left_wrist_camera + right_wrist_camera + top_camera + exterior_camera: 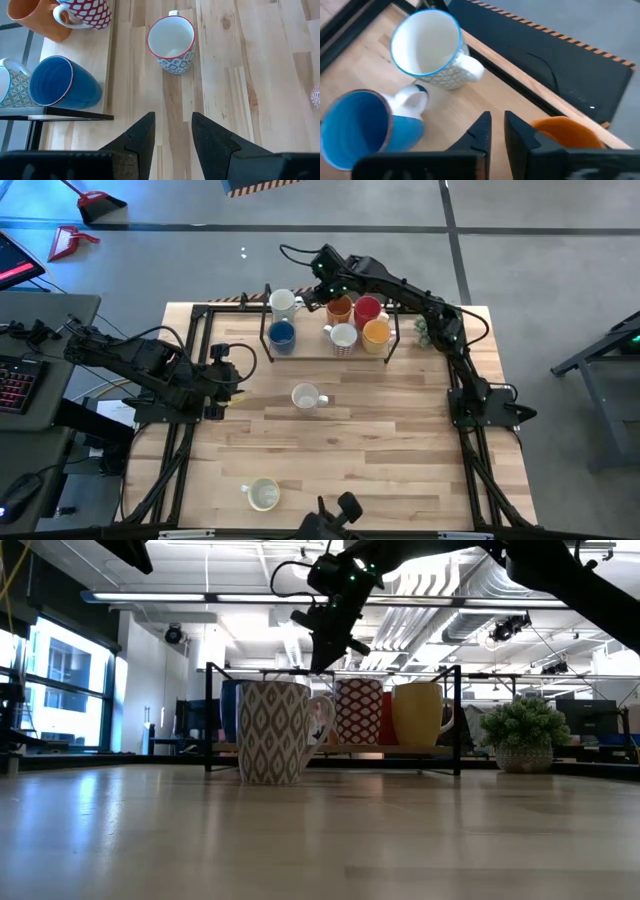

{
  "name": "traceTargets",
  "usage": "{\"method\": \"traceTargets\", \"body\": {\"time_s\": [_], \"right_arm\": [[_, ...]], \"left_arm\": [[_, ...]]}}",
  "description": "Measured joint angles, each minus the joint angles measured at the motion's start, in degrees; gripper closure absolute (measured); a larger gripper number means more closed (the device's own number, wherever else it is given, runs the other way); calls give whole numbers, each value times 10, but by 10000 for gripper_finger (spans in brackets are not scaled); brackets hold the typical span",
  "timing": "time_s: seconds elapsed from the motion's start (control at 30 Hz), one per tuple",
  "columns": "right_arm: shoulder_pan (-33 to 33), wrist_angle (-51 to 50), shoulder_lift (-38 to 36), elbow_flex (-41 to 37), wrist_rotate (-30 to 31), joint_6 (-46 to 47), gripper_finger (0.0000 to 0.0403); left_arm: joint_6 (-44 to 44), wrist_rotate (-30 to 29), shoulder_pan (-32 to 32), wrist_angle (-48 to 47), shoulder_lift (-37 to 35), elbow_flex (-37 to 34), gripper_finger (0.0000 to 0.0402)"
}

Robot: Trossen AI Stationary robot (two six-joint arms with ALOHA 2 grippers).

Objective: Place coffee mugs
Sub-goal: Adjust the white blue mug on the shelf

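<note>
A black-framed rack [262, 320] at the table's far middle holds several coffee mugs: a white one [283, 302], a blue one [281, 335], an orange one [340, 307], a red one [368, 308], a patterned white one [343, 337] and a yellow one [376, 333]. Another patterned mug [306, 397] stands upright mid-table, and a cream mug [263, 494] stands near the front edge. My right gripper [496, 117] hovers over the rack between the white mug [427, 47] and the orange mug [567, 130], shut, with nothing between its fingers. My left gripper [172, 117] waits open at the table's left, pointing toward the mid-table mug [172, 45].
A small green potted plant [425, 328] stands right of the rack, also seen in the low view [524, 735]. Bare wood lies between the mid-table mug and the front mug. A dark mat [560, 55] lies beyond the table's far edge.
</note>
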Motion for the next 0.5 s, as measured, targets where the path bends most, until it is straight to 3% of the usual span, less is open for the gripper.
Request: {"method": "traceTargets", "body": {"time_s": [0.33, 0.5], "right_arm": [[35, 93, 7, 1, -35, 1, 402], [46, 85, 18, 0, -4, -9, 402]], "left_arm": [[-5, 0, 0, 0, 0, 0, 282], [-5, 0, 0, 0, 0, 0, 282]]}}
